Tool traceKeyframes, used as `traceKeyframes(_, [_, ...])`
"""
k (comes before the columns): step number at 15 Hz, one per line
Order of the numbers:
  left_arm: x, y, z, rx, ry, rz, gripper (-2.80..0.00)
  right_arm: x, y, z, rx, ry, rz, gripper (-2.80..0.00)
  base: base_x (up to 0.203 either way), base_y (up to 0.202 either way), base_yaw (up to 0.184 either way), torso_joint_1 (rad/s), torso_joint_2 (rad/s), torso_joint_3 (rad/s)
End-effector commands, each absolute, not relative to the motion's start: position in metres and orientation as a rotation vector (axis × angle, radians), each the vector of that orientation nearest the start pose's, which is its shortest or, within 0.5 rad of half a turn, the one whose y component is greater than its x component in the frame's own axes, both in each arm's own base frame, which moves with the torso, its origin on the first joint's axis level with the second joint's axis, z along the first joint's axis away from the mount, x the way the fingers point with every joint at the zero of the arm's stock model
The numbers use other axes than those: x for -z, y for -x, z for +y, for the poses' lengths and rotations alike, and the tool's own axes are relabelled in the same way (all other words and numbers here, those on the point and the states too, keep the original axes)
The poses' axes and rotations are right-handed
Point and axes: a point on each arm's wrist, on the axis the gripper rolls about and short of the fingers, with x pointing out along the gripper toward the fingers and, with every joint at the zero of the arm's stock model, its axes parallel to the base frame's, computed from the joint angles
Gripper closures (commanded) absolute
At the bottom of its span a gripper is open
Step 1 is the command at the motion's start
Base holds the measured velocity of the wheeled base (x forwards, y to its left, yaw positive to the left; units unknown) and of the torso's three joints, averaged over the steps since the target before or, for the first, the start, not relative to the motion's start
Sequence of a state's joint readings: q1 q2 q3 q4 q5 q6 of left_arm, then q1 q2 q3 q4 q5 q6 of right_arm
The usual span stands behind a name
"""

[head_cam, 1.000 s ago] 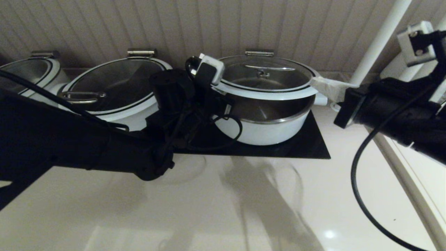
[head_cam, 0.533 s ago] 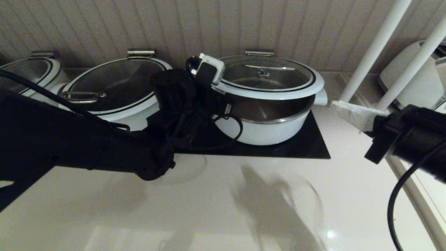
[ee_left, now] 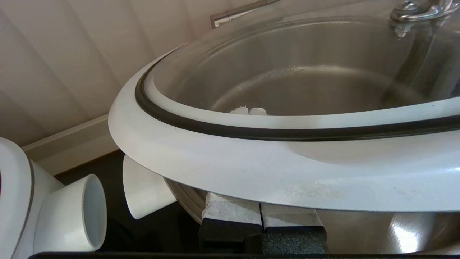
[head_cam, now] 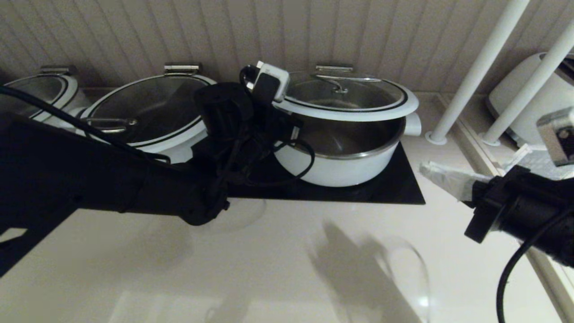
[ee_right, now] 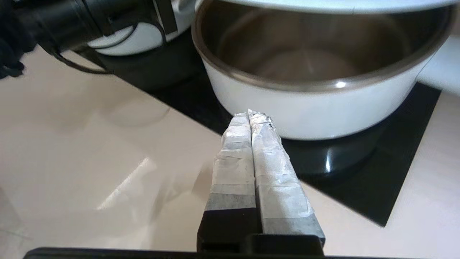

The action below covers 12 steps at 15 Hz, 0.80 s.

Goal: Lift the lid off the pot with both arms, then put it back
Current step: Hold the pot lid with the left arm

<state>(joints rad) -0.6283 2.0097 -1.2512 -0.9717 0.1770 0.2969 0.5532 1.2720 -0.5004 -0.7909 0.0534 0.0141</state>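
Note:
The glass lid (head_cam: 345, 96) with white rim and steel bar handle hangs tilted above the white pot (head_cam: 341, 168), with a gap at the front showing the steel bowl. My left gripper (head_cam: 280, 117) is at the lid's left edge. In the left wrist view it (ee_left: 260, 208) is shut, its fingers together under the white rim (ee_left: 251, 162) and propping it up. My right gripper (head_cam: 426, 169) is shut and empty, low over the counter off the pot's right front. The right wrist view shows it (ee_right: 251, 115) short of the pot's wall (ee_right: 305, 108).
A like pot with a loop-handle lid (head_cam: 148, 112) stands just left of my left arm, another (head_cam: 40, 94) at far left. The pot sits on a black hob plate (head_cam: 403, 188). White poles (head_cam: 475, 72) and a white appliance (head_cam: 533, 103) stand at the right.
My right gripper has left the lid's right edge and moved right, down and toward the counter's front. The lid stays raised on my left gripper, which has risen slightly.

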Motion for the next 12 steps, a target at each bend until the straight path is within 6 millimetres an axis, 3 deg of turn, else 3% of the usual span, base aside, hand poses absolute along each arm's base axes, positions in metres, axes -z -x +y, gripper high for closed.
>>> traceKeyframes(1, [-0.228, -0.331, -0.236, 0.415, -0.207, -0.267, 0.00, -0.213, -0.169, 0.106, -0.608, -0.015, 0.020, 0.00, 0.000, 0.000, 0.000, 0.000, 0.00, 0.000])
traceKeyframes(5, [-0.227, -0.332, -0.236, 0.415, -0.207, -0.266, 0.00, -0.204, -0.182, 0.114, -0.607, -0.036, 0.064, 0.00, 0.000, 0.000, 0.000, 0.000, 0.00, 0.000])
traceKeyframes(12, [-0.226, -0.332, -0.237, 0.415, -0.208, -0.264, 0.00, -0.188, -0.224, 0.129, -0.568, -0.056, 0.045, 0.00, 0.000, 0.000, 0.000, 0.000, 0.00, 0.000])
